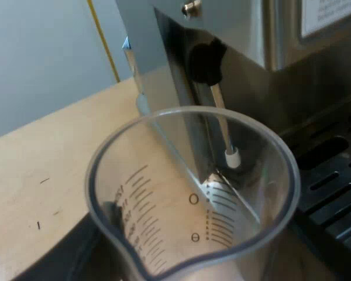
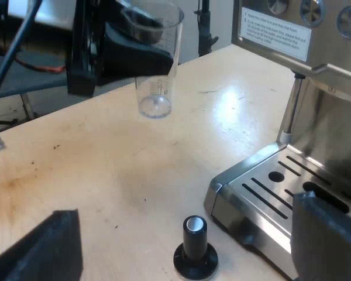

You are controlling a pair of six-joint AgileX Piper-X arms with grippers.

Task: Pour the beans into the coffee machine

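Observation:
A clear measuring glass (image 1: 193, 199) with printed scale marks is held close to the espresso machine (image 1: 245, 35), its rim just before the steam wand (image 1: 221, 120). I see no beans inside it. My left gripper (image 1: 181, 263) is shut on the glass, with a dark finger (image 1: 108, 211) showing through the wall. In the right wrist view, the left gripper (image 2: 128, 52) holds the glass (image 2: 157, 76) in the air above the wooden table (image 2: 105, 164). My right gripper (image 2: 187, 231) is open, its fingers wide apart over the table near the machine (image 2: 281, 29).
A tamper with a black knob (image 2: 194, 249) stands upright on the table beside the corner of the metal drip tray (image 2: 263, 190). The steam wand (image 2: 289, 111) hangs over that tray. A slotted grate (image 1: 333, 193) lies under the machine's front.

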